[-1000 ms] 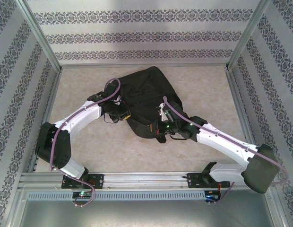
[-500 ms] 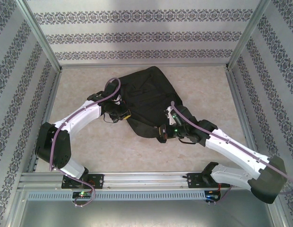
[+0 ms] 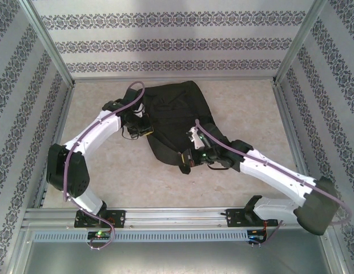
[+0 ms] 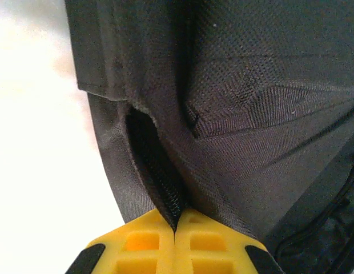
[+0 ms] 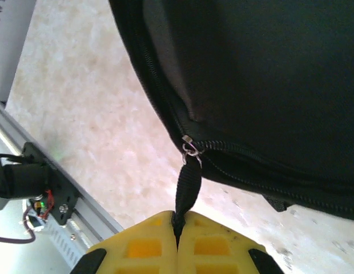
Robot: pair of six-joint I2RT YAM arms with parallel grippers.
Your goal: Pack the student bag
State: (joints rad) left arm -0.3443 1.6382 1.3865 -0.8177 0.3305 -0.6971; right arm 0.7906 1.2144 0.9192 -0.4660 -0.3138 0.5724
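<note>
Student bag (image 3: 176, 111): one, clamped by two pairs of fingers (image 4: 137, 244).

Bare table (image 3: 251, 108) either side of the student bag (image 3: 174, 114), walls (image 3: 165, 40) on three sides

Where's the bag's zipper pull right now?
In the right wrist view, the zipper pull hangs from the student bag at its near edge, pinched in the right claw.
</note>
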